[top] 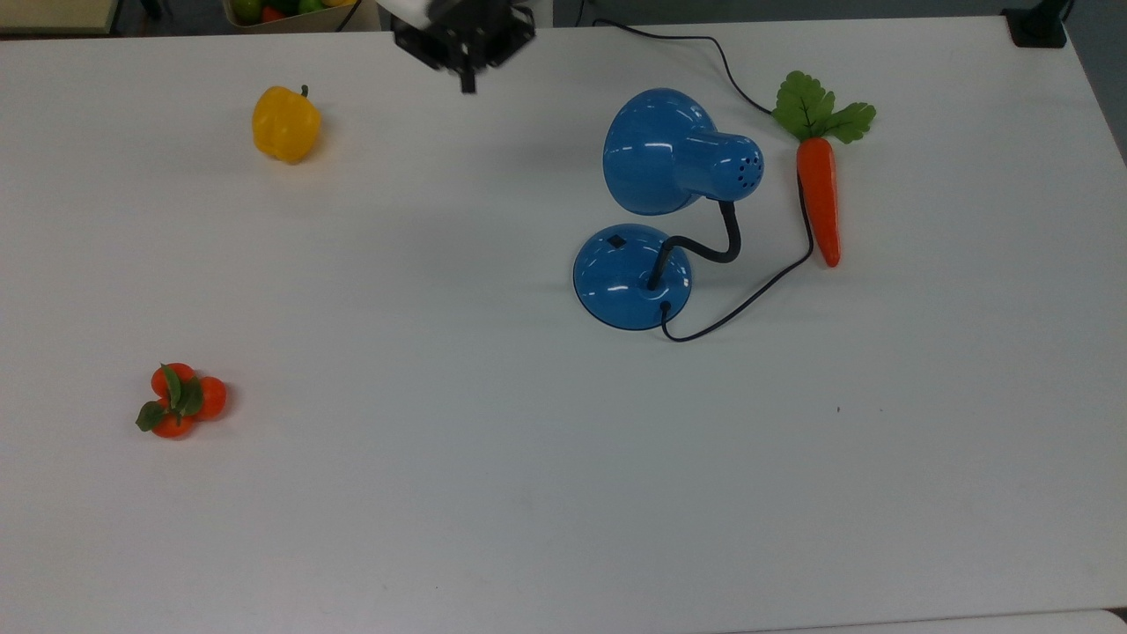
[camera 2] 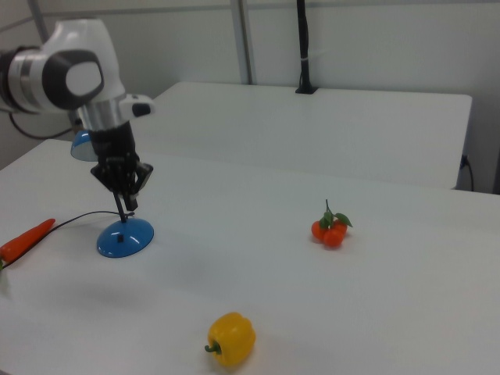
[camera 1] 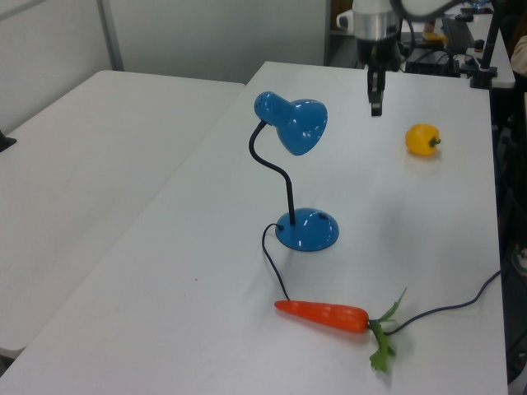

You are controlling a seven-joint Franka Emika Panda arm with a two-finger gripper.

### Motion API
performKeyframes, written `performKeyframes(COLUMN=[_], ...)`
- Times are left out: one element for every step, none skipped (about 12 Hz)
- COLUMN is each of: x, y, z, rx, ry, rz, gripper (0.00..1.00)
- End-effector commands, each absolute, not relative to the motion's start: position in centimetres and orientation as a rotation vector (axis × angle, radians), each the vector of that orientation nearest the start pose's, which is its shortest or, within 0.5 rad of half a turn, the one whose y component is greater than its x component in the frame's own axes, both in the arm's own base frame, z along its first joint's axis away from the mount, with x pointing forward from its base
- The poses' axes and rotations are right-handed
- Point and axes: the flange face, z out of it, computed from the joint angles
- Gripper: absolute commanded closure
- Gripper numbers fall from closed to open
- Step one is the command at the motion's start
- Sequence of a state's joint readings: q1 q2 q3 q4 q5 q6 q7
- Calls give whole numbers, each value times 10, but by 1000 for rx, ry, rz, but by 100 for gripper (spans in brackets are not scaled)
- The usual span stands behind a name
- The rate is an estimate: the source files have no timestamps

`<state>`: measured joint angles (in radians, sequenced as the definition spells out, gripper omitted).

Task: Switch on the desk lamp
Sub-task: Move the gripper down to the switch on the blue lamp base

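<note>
Top view: the desk lamp (top: 656, 211) stands right of the tabletop's (top: 493, 493) centre, its blue shade at about 12 o'clock from the round base and the gooseneck curling out toward 3 o'clock. The small black switch (top: 617, 239) sits on the base at roughly 11 o'clock from the neck's foot. No glow shows under the shade, so I judge the lamp unlit and the whole task ahead: reaching the base and pressing the switch. The gripper (top: 467, 84) hangs at the far edge, about 10 o'clock from the lamp and well apart from it, between the shade and a yellow pepper (top: 285, 123). It holds nothing; its fingers appear drawn together into one dark tip.

Left view: the desk lamp (camera 1: 296, 164) stands mid-tabletop, with the carrot (camera 1: 323, 314) lying near its base at about 5 o'clock and the cord looping past it. The gripper (camera 1: 375, 105) hovers above the far part of the tabletop, at 1 o'clock from the shade, touching nothing. Its fingers read as closed, though this is hard to be sure of at that range.

Right view: the gripper (camera 2: 127, 205) points downward in front of the lamp's neck and shade, overlapping them in the picture without contact as far as the other views suggest. The fingers taper to a closed point, empty.
</note>
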<state>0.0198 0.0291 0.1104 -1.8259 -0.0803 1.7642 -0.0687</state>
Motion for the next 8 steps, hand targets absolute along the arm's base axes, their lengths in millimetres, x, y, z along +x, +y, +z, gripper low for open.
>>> performKeyframes(x=[551, 551, 551, 551, 552, 554, 557, 560], y=[99, 107, 113, 121, 127, 133, 137, 144], z=[455, 444, 435, 423, 415, 406, 398, 391], rx=[-3159, -3154, -3146, -3137, -3128, -3115, -3103, -3090], ry=[-508, -531, -554, -576, -592, -616, -640, -666], rz=[48, 20, -31, -71, -110, -159, -192, -216], gripper=[100, 100, 100, 100, 100, 100, 100, 100])
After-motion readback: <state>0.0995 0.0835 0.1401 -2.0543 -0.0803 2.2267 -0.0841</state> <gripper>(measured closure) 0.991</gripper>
